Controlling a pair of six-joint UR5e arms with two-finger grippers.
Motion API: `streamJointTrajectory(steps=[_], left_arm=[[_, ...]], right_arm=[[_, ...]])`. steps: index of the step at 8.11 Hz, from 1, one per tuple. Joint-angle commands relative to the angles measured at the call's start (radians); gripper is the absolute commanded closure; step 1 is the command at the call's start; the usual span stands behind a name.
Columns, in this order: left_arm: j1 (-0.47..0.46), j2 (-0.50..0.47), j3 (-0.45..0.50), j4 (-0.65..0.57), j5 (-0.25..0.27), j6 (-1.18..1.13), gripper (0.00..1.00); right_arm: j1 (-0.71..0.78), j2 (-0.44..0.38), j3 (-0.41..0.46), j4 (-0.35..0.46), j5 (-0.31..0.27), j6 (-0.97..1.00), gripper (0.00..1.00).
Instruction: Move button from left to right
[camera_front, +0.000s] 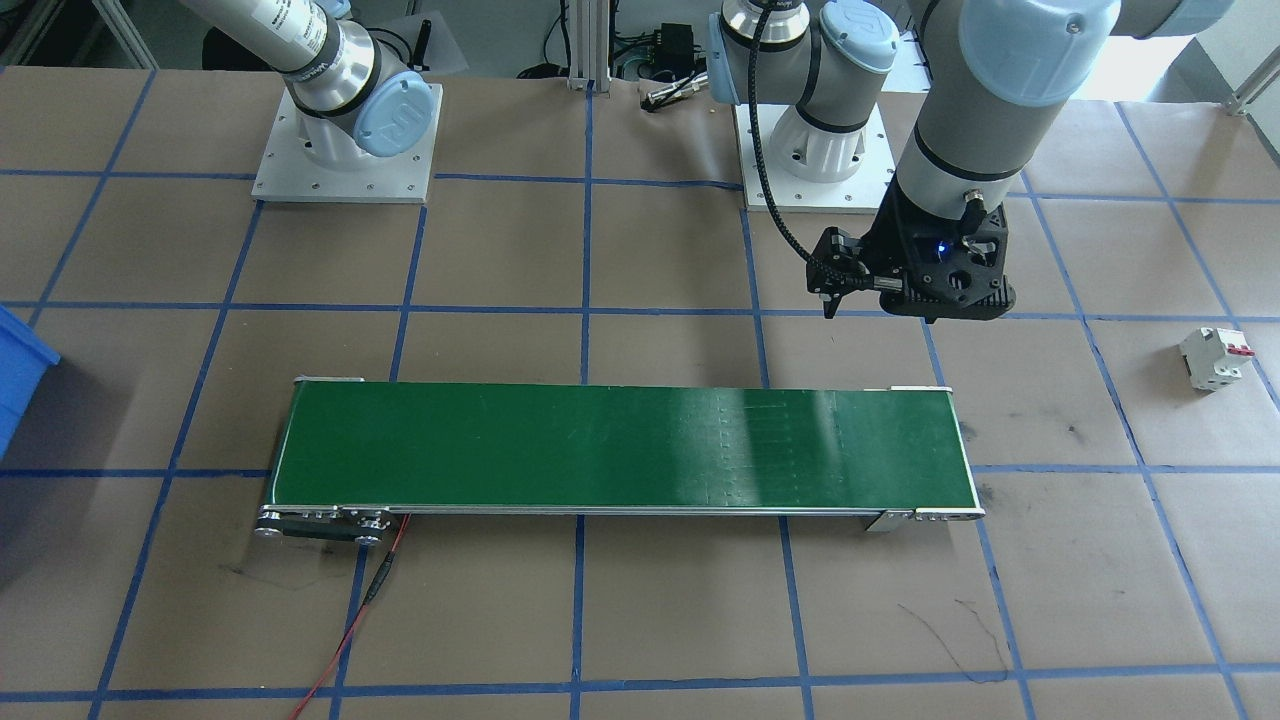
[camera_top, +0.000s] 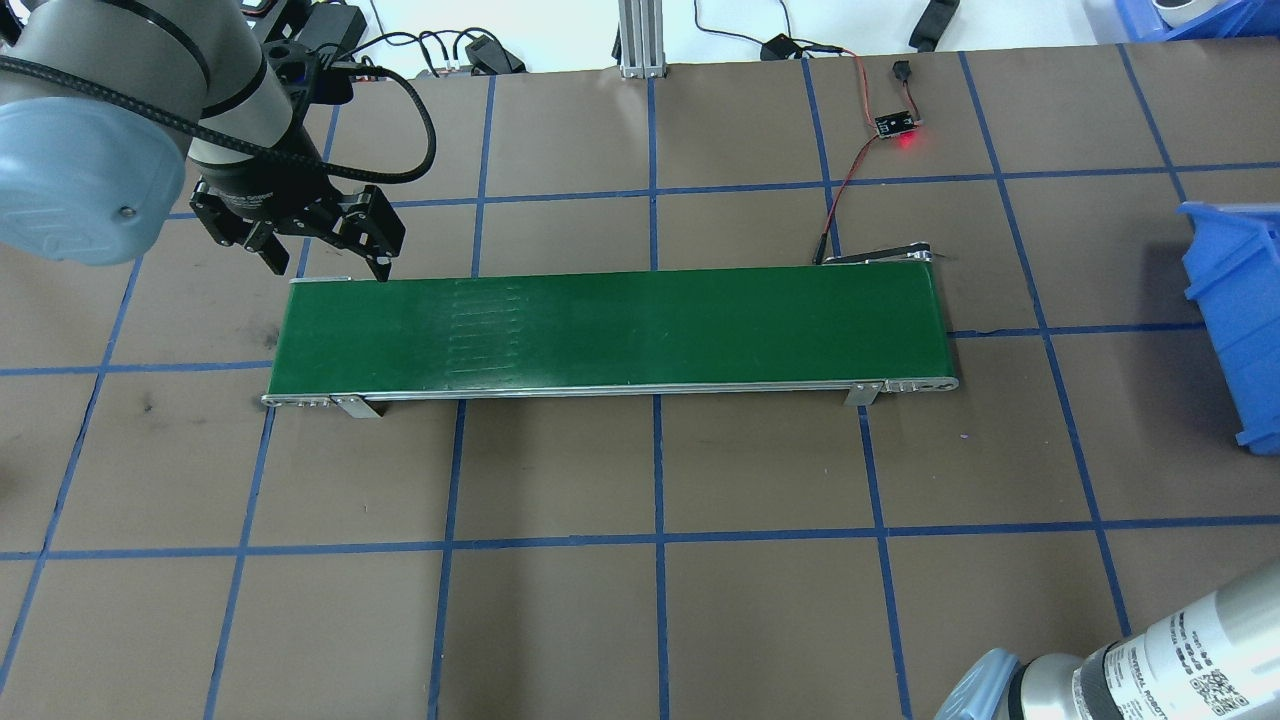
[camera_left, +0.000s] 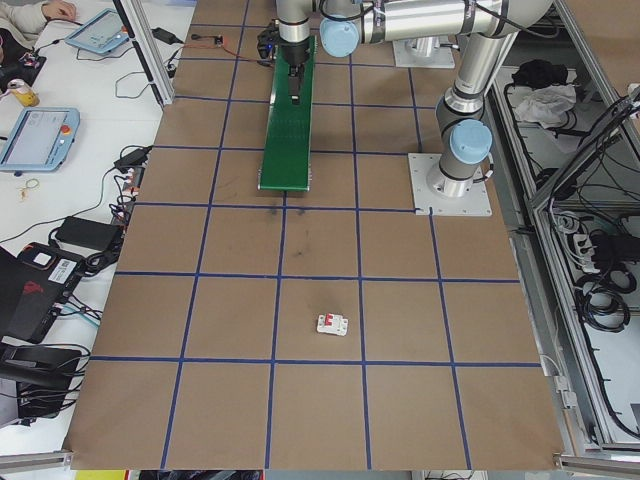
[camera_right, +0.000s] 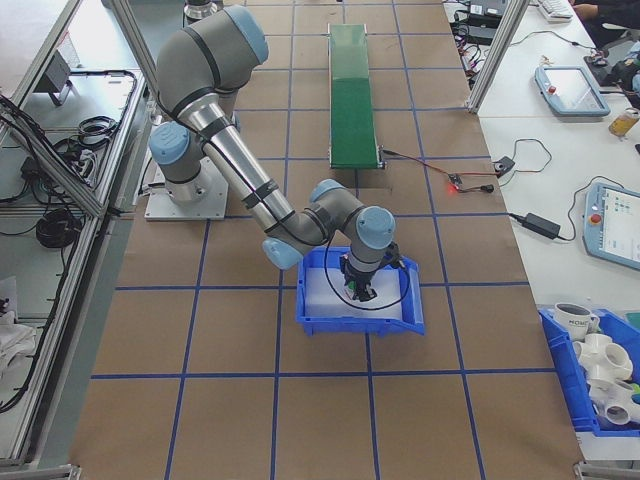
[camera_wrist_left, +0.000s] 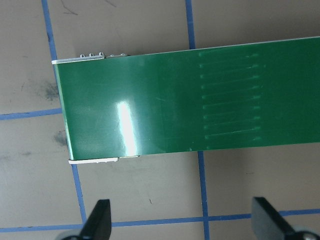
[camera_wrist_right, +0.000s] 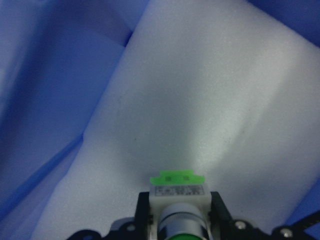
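- The button (camera_wrist_right: 180, 212) sits clamped between the two fingers of the right hand (camera_wrist_right: 180, 220), its lime-green trim pointing away from the wrist camera and its metal collar and green cap nearest the lens.
- Below the right hand lies a white foam liner (camera_wrist_right: 200, 100) inside a blue bin (camera_right: 360, 318); in the exterior right view the hand hangs over the middle of that bin, and whether the button touches the foam cannot be told.
- The left hand (camera_top: 325, 262) is spread wide and holds nothing; in its wrist view both fingertips (camera_wrist_left: 100, 220) show far apart at the bottom edge.
- Just ahead of the left hand is the near end of the green conveyor belt (camera_top: 610, 330), bare on top.
- Well off to the left hand's outer side, a white circuit breaker (camera_front: 1215, 357) with a red lever lies alone on the brown tabletop (camera_front: 680, 620).
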Motion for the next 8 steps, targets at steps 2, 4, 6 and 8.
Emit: streamJointTrajectory(steps=[2,4,6,8], left_arm=[[-0.004,0.004,0.001,0.003,-0.044,-0.005,0.0],[-0.003,0.013,0.001,-0.004,-0.055,-0.005,0.0],[0.002,0.027,-0.002,0.014,-0.054,0.0,0.0],[0.008,0.023,-0.004,0.019,-0.057,-0.002,0.0]], right_arm=[[-0.001,-0.049,0.002,0.01,-0.013,-0.041,0.0],[-0.002,-0.198,0.002,0.182,0.0,-0.041,0.0],[0.006,-0.403,-0.015,0.351,0.0,-0.03,0.0],[0.118,-0.554,-0.023,0.54,0.002,0.281,0.0]])
